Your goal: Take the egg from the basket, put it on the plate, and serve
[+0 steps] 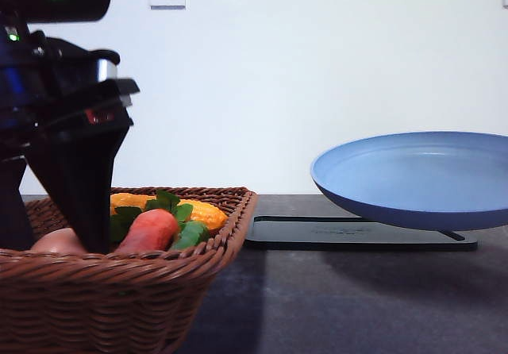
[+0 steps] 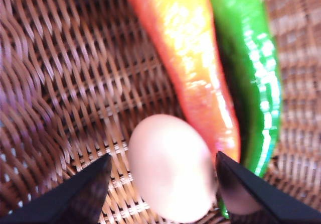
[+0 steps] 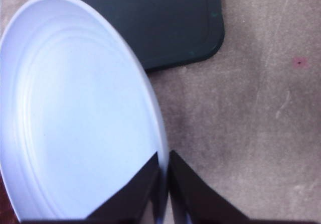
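The pale egg [image 2: 170,169] lies on the floor of the brown wicker basket [image 1: 119,290], and in the front view the egg [image 1: 57,241] peeks over the braided rim. My left gripper [image 2: 163,163] reaches down into the basket and stands open, one finger on each side of the egg. The right-hand finger [image 2: 251,189] is at the egg's side; a gap shows by the other finger. My right gripper [image 3: 164,158] is shut on the rim of the light blue plate [image 1: 413,179], holding it tilted in the air above the table.
A long orange-red piece [image 2: 195,68] and a green one [image 2: 251,78] lie right beside the egg. A yellow bumpy piece [image 1: 202,211] and green leaves sit farther back in the basket. A flat black tray [image 1: 357,233] lies on the table under the plate.
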You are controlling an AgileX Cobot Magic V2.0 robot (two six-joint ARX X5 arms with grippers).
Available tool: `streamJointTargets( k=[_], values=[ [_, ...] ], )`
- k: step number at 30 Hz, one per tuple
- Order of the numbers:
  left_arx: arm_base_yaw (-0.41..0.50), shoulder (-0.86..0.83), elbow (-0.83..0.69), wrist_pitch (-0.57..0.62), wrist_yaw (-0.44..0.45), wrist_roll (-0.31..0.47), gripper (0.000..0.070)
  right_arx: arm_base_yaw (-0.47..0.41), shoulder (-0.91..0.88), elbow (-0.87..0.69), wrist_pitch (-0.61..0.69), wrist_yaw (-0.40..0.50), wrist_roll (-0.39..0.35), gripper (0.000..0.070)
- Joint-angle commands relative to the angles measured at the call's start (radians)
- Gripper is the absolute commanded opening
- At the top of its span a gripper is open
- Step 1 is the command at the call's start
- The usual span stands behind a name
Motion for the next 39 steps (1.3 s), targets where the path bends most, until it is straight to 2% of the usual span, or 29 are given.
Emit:
streamJointTargets(
  k=[1,9,13,20,24,30,34,39],
  values=[
    [-0.011,0.025,0.014,0.003,-0.002,0.002,0.0408,-0.003,0.003,0.012,0.012,-0.003,0.005,0.0],
    [-0.011,0.036,0.014,0.003,-0.002,0.013,0.0193,-0.003,0.003,0.012,0.012,0.0,-0.008,0.0],
    [-0.011,0.036,0.021,-0.005,-0.003,0.021,0.0138,-0.003,0.003,0.012,0.012,0.0,-0.009,0.0],
    [-0.011,0.029,0.176,-0.159,-0.003,0.072,0.0137,-0.001,0.003,0.012,0.011,-0.005,-0.008,0.0],
    [-0.025,0.027,0.307,-0.182,-0.003,0.093,0.0137,0.016,0.003,0.012,0.011,-0.015,-0.008,0.0],
    [-0.102,0.027,0.436,-0.059,-0.003,0.104,0.0137,0.057,0.004,0.012,0.01,-0.061,0.018,0.0],
    [-0.169,0.028,0.445,0.065,-0.003,0.114,0.0137,0.095,0.004,0.012,0.0,-0.098,0.039,0.0],
    [-0.248,0.068,0.445,0.13,-0.003,0.172,0.0138,0.147,0.004,0.012,0.0,-0.109,0.045,0.0]
  ],
)
